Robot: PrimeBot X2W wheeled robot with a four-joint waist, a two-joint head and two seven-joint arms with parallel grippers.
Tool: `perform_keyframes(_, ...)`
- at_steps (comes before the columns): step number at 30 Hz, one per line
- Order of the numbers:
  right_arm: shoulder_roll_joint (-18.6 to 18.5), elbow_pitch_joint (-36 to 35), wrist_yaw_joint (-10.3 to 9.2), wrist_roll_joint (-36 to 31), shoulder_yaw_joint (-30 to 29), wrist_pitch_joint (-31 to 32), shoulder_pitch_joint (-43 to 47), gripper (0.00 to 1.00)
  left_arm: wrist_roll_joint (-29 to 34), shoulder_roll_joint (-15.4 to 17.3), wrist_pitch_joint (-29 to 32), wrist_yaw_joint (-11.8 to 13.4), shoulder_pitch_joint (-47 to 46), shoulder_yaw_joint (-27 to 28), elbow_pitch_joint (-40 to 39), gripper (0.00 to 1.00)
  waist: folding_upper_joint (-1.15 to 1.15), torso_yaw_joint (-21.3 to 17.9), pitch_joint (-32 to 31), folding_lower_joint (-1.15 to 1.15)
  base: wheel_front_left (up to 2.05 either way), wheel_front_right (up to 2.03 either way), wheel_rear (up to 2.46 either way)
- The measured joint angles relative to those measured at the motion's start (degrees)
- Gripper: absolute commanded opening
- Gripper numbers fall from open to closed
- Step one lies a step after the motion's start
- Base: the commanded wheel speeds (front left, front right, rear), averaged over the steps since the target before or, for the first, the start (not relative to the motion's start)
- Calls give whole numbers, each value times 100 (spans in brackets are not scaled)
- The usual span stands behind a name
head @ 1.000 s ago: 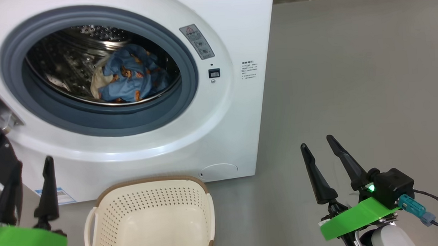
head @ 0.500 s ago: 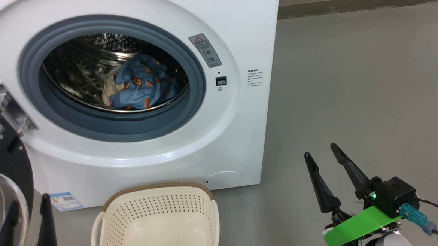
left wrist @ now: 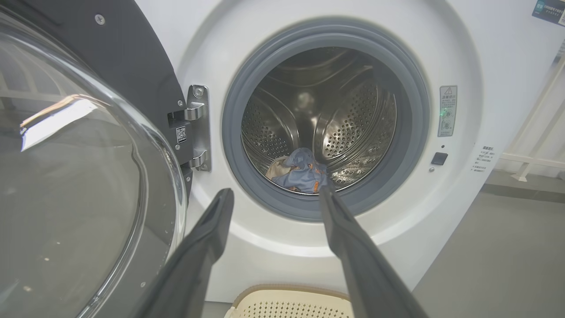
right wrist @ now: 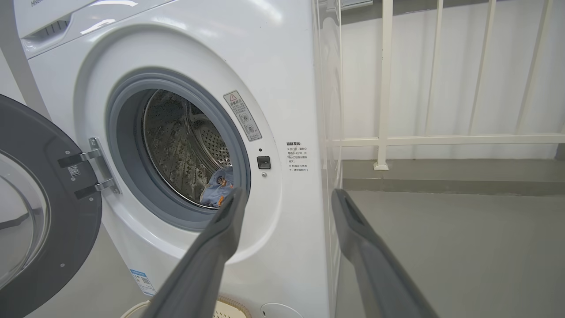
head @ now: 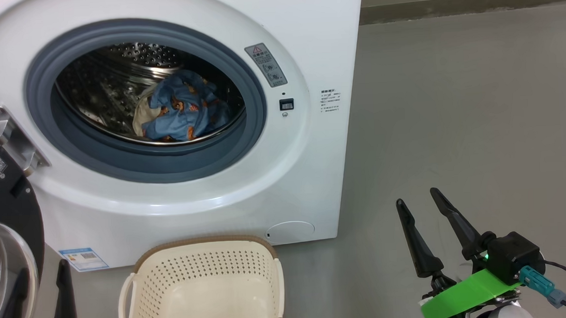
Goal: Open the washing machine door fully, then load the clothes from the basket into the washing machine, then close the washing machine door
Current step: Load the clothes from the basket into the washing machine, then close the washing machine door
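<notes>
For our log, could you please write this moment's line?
door open; clothes in drum; basket empty; left claw open; right claw open

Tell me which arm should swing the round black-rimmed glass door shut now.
Left. The left gripper hangs open right beside the round black-rimmed glass door; the right gripper sits open over grey floor, across the cream perforated basket.

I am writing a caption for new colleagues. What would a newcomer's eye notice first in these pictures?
The big white front-loading washing machine stands at the upper left of the head view, its round black-rimmed glass door swung open at the left. A heap of light blue bear-printed clothes lies inside its steel drum. Below, on the grey floor, the small cream perforated plastic basket stands empty.
</notes>
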Motion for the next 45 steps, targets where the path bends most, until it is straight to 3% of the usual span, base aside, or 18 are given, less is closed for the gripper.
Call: perform_keyframes(45, 0, 38, 0, 1, 9, 0, 0, 100, 16, 22, 1, -38, 107, -22, -9, 100, 0, -32, -5, 0, 0, 0, 0)
